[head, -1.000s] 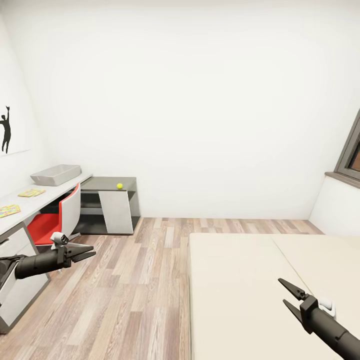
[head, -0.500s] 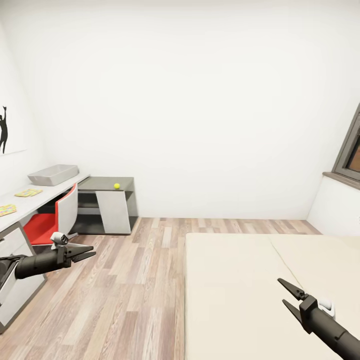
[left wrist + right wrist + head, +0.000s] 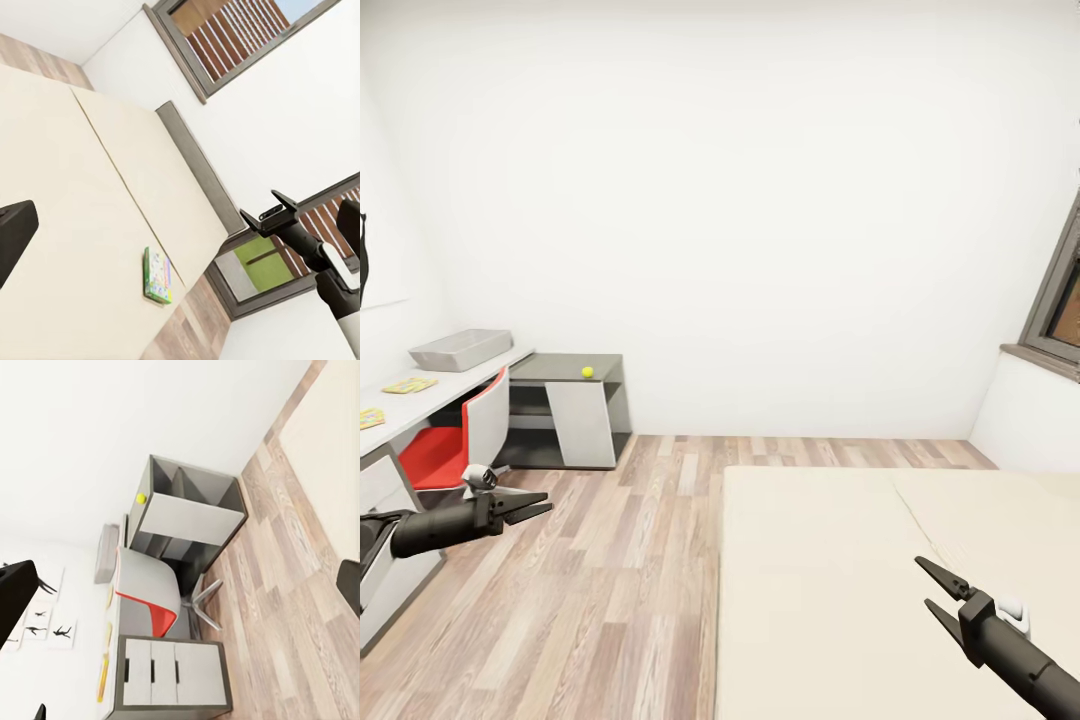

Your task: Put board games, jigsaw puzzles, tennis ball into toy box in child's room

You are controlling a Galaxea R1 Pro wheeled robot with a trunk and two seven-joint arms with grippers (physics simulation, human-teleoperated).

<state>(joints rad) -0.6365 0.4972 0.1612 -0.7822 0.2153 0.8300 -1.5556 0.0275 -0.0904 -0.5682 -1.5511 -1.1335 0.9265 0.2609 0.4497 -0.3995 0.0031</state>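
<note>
Camera view has swung right since the earlier frames; desk items sit further toward 9 o'clock, nothing itself displaced. Left gripper [image 3: 538, 506] hangs over bare floor [image 3: 620, 560], fingers apart, empty. Right gripper [image 3: 932, 588] hangs over the bed [image 3: 830, 560], fingers apart, empty. On the table [image 3: 510, 362]: one toy box [image 3: 460, 350], two puzzles [image 3: 408, 385], one ball [image 3: 588, 372] at 10 o'clock. One board game [image 3: 157, 275] lies near the bed's edge. Floor between bed and chair [image 3: 465, 440] is open.

Child's bedroom; wide bed [image 3: 880, 590]; desk [image 3: 455, 385] with red chair [image 3: 455, 445]; sports silhouette prints [image 3: 45, 626]; plank floor [image 3: 610, 580].
</note>
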